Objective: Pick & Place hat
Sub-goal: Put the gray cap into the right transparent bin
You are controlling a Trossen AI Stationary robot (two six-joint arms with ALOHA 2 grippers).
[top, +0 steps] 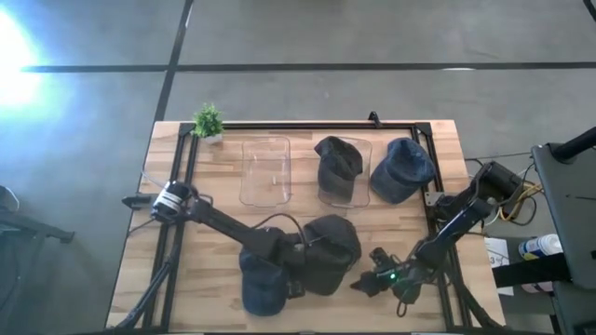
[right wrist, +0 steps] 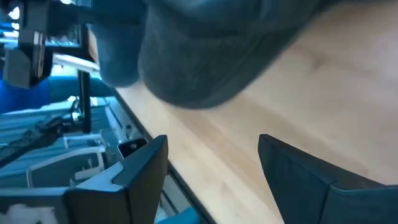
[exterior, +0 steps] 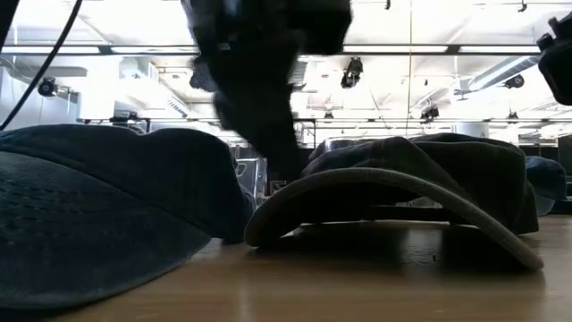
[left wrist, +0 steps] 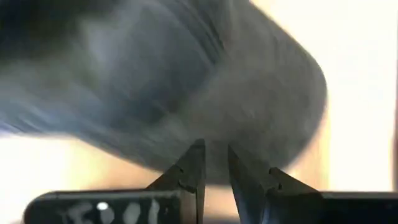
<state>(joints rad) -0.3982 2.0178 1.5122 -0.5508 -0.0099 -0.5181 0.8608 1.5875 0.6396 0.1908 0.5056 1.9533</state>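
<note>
In the high view a wooden slatted table (top: 214, 200) fills the middle of the frame. The left gripper (top: 307, 261) sits at the lower centre, against the edge of a dark charcoal fabric cap (top: 331, 253). In its wrist view the two dark fingers (left wrist: 191, 171) stand almost pressed together, a thin slit between them, their tips at the cap's (left wrist: 205, 87) blurred grey cloth; whether cloth is caught in that slit cannot be told. A dark blue denim cap (top: 261, 284) lies just left of it, at the lower edge of the table, under the arm.

The right gripper (top: 371, 282) moves above the table at the lower right of the frame, its fingers spread wide over bare wood, with the charcoal cap (right wrist: 205, 56) near them in its wrist view.

Across the upper middle stand two clear plastic bins: the left one (top: 265, 169) holds nothing, the right one (top: 361, 149) carries a black cap (top: 337, 166). A blue cap (top: 402, 169) lies just right of that bin. A small green potted plant (top: 208, 121) stands at the table's upper left corner
</note>
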